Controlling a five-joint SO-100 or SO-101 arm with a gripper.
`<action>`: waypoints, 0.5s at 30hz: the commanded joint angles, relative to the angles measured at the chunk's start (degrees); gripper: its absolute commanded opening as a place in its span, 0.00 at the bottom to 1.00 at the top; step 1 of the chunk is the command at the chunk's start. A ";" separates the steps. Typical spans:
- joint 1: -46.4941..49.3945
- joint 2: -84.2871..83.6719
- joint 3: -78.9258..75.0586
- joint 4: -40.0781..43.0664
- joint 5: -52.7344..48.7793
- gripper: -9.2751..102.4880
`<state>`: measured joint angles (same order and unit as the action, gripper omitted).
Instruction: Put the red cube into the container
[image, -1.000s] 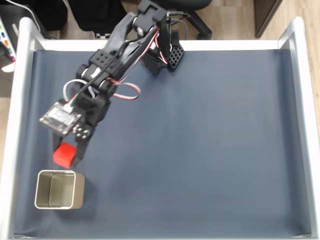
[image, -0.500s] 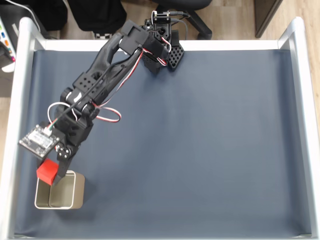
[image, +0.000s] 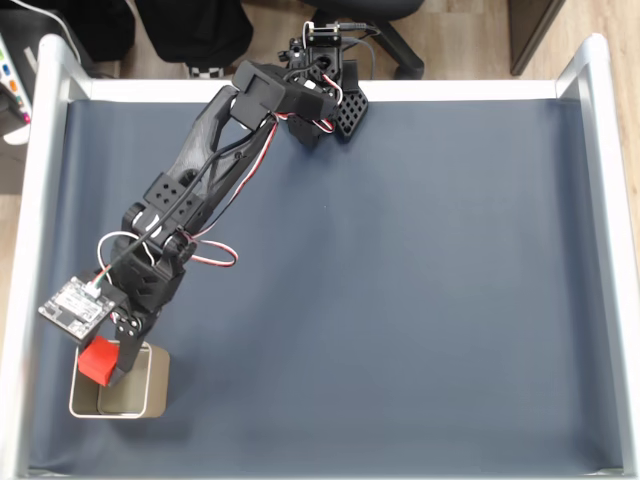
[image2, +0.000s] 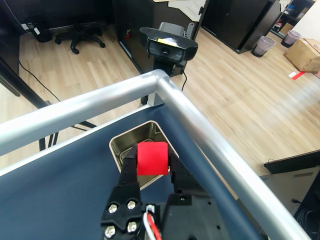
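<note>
The red cube (image: 98, 358), a plain matte block of bright red, sits pinched between the gripper's (image: 108, 366) 2 fingers, which are closed narrowly on its sides. In the last second the arm has swung it from open cloth beside the container (image: 152, 398) to a spot over the tin's upper-left corner, so the carry looks all but done and release seems next. The wrist view shows the cube (image2: 152, 158) above the tin's shiny grey walls (image2: 131, 143), just beyond the fingertips.
</note>
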<state>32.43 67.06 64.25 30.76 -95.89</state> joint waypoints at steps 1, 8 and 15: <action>-0.79 0.26 -3.25 -1.93 1.05 0.09; -1.41 -1.41 -3.25 -5.01 1.93 0.10; -1.93 -2.46 -3.08 -5.45 2.29 0.11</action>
<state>31.29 63.81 64.25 26.37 -94.13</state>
